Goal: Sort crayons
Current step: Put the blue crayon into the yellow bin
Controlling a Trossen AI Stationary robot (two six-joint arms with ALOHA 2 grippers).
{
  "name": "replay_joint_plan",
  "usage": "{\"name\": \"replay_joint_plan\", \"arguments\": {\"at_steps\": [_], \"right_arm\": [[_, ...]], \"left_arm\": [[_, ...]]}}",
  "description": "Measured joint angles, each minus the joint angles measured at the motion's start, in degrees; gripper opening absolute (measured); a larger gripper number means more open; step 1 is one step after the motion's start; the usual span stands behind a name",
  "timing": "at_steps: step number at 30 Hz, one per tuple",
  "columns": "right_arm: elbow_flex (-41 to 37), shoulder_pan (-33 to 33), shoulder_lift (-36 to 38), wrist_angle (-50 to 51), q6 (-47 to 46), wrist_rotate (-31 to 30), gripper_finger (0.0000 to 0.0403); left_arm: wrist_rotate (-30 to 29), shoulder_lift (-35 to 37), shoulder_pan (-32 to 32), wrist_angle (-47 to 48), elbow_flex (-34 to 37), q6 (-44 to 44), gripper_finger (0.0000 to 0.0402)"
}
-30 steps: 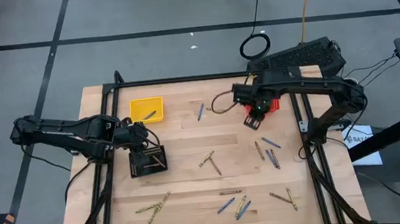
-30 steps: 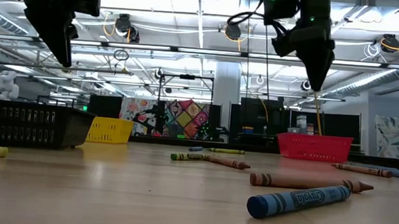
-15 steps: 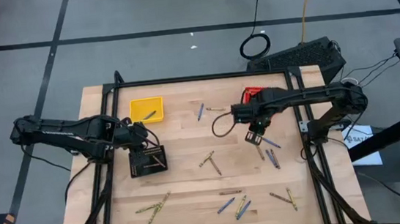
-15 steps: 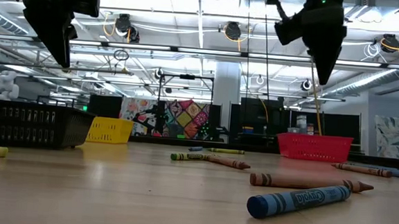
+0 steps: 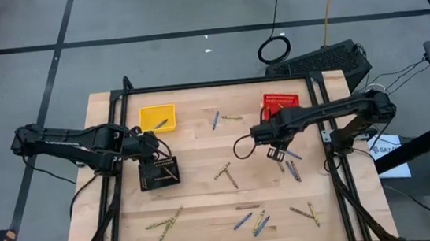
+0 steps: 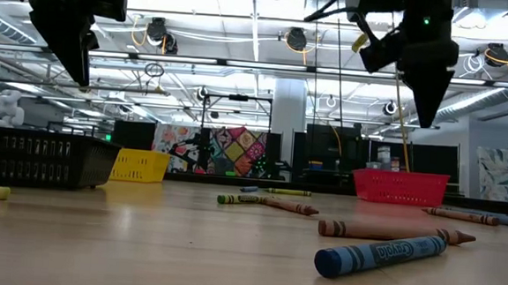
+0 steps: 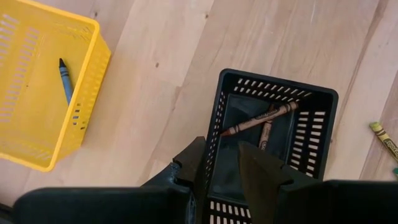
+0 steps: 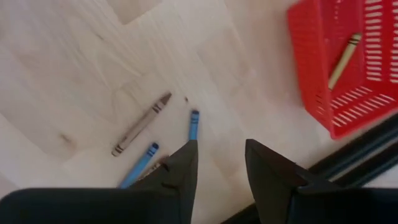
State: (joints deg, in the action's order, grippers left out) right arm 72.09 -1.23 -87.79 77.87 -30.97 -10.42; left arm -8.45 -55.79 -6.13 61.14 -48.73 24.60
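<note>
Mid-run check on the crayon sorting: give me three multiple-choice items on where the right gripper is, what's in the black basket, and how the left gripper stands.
1. The right gripper is over:
A. the red basket
B. loose crayons on the table
C. the yellow basket

2. How many crayons lie in the black basket, and what colour?
A. two brown
B. one blue
C. three green

3. The left gripper is:
A. shut on a crayon
B. open and empty above the black basket
C. resting on the table

Answers: 1 B, blue crayons and a brown crayon lie below it, with the red basket off to one side. 2 A, two brown sticks cross inside. 3 B, its fingers stand apart with nothing between.
</note>
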Motion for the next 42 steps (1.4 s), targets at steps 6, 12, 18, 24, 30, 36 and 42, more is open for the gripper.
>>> {"name": "replay_joint_plan", "arguments": {"at_steps": [6,12,18,24,30,36,42], "right_arm": [[-4.2,1.0,0.0,-3.5,0.1,0.2,0.0145],[-9.8,4.6,0.1,-5.6,-1.3,1.8,0.0143],[-17.5,6.9,3.0,-13.0,-1.0,6.9,0.014],[-22.9,6.8,6.7,-16.9,-1.8,7.7,0.014],[-27.4,6.8,7.7,-20.3,-2.9,10.5,0.0139],[-29.0,6.7,7.7,-23.0,-3.0,10.8,0.0139],[-29.0,6.2,7.7,-23.0,-2.8,13.8,0.0139]], "left_arm": [[0.0,0.0,0.0,0.0,0.0,-0.1,0.0093],[0.0,0.0,0.0,0.0,0.0,-1.6,0.0093],[0.0,0.0,0.0,-0.1,0.0,-2.9,0.0093],[-0.5,0.0,0.0,-0.2,0.0,-2.7,0.0093],[-0.6,0.0,0.0,-0.2,0.0,-2.5,0.0093],[-0.6,0.0,0.0,-0.2,0.0,-2.4,0.0093],[-0.6,0.0,0.0,-0.2,0.0,-2.4,0.0093]]}}
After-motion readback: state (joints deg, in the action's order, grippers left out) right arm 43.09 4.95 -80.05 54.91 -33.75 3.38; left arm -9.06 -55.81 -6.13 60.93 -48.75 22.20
